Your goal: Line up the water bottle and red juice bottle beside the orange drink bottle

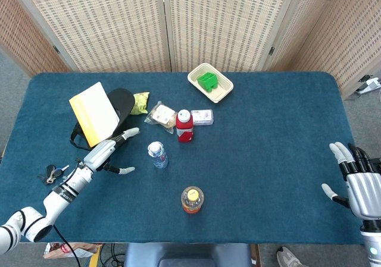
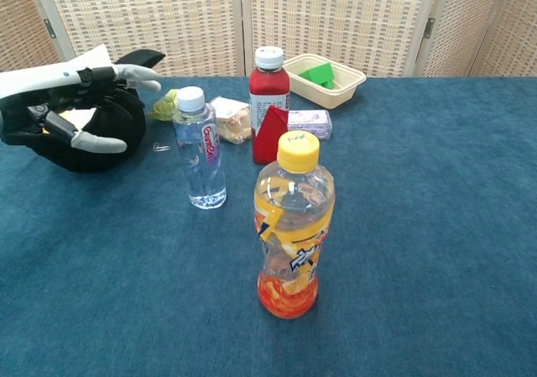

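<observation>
Woven cane screens stand behind the blue-carpeted tabletop (image 1: 268, 160) that carries everything. My left hand (image 1: 106, 153) hangs over the tabletop with its fingers spread and nothing in them, near the small clear water bottle with a white cap (image 1: 157, 154) and apart from it. That bottle stands upright toward the middle. Behind it, the red juice bottle with a white cap (image 1: 184, 125) stands upright too, just beside a small wrapped packet (image 1: 202, 117). Nearer my front edge, the orange drink bottle with a yellow cap (image 1: 191, 199) stands alone, apart from both others. My right hand (image 1: 362, 187) is raised at the far right edge, fingers apart and empty. At the left, a black cap (image 1: 122, 103) lies holding a yellow-edged white card (image 1: 95, 112), and a bunch of keys (image 1: 50, 173) lies near my left forearm. A beige tray with a green block (image 1: 210, 82) sits at the back.
</observation>
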Robot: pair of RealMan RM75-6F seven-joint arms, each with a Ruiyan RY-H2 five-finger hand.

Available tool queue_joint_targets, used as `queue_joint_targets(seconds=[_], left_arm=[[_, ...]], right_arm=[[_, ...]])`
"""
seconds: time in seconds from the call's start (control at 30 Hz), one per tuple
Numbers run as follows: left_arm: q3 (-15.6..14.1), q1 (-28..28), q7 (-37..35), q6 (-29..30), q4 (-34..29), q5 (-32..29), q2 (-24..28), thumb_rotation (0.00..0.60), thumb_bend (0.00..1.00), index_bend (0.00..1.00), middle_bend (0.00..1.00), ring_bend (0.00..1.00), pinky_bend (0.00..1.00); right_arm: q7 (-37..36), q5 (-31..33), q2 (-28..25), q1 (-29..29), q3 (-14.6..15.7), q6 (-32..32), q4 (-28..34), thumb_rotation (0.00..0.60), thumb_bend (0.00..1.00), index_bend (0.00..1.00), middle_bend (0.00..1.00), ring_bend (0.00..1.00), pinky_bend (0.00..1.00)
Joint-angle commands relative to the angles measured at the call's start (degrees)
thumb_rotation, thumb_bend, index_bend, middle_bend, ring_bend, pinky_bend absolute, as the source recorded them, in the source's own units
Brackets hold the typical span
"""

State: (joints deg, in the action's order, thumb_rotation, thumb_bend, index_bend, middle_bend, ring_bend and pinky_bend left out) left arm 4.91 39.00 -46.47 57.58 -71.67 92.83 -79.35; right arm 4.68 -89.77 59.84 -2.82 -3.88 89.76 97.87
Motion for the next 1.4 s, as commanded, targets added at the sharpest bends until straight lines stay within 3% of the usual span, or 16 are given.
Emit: queue_joint_targets(seconds=[0.03, 0.93, 1.4], left_arm=[[-0.1, 1.2, -0.9, -1.0, 1.5, -0.3, -1.3, 0.600, 0.16, 0.13, 0.07, 0.13, 0.17], [-0.8, 8.1, -6.4, -4.4, 15.5, -2.9, -15.0, 0.600, 0.16, 0.29, 0.23, 0.25, 0.35], [-0.5, 8.2, -6.1, -3.2, 18.9, -4.5, -17.9, 0.600, 0.16, 0.45, 0.42, 0.40, 0.50]], right_arm=[[0.0, 0.0, -0.1, 0.1, 0.0, 0.0, 0.0, 0.600, 0.21, 0.05, 0.11, 0.00, 0.10], [-1.7, 0.8, 0.4, 0.9, 0.2, 0.1, -1.6, 0.600, 0.21, 0.05, 0.11, 0.00, 0.10], [-2.0, 1.1, 0.3, 0.9, 0.0, -0.1, -1.8, 0.600, 0.21, 0.06, 0.11, 0.00, 0.10]])
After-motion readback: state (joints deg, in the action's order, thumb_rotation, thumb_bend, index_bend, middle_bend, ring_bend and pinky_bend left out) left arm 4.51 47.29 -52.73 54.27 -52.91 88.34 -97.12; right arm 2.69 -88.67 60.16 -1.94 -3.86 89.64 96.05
